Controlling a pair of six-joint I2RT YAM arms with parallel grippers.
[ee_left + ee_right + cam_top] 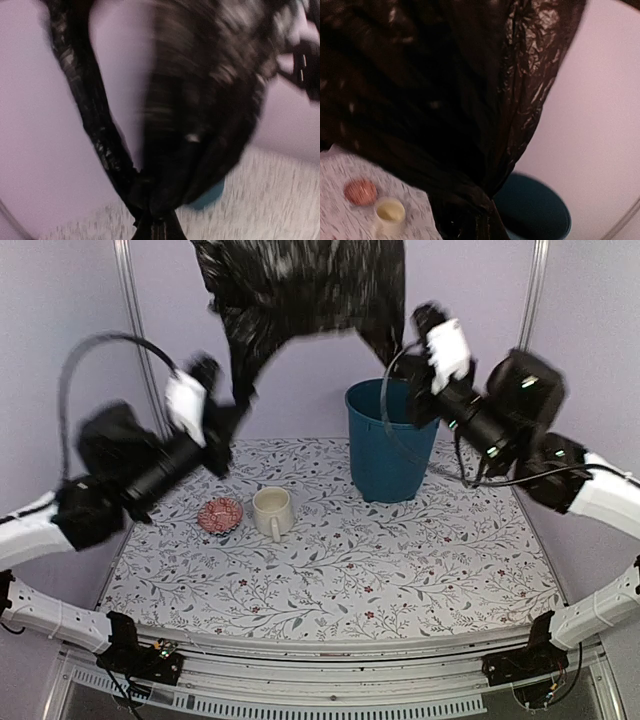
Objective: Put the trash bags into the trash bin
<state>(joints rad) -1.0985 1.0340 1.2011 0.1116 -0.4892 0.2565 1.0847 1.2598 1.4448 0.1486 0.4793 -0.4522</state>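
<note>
The table (400,570) was looked down on from high at its near edge. The black bag (420,100) was seen very close from both wrists and shared by all views.

There is one black trash bag (300,290), high above the one teal bin (385,455). Left of the bin stand one cream mug (272,512) and, further left, one small red dish (220,513). There are two arms, the left arm (130,470) and the right arm (510,410), one on each side of the bin.

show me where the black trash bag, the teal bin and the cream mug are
black trash bag (300,285), top external view, crinkled middle of the plastic, up high
teal bin (390,455), top external view, front of its outer wall
cream mug (272,520), top external view, near side of its body
</note>
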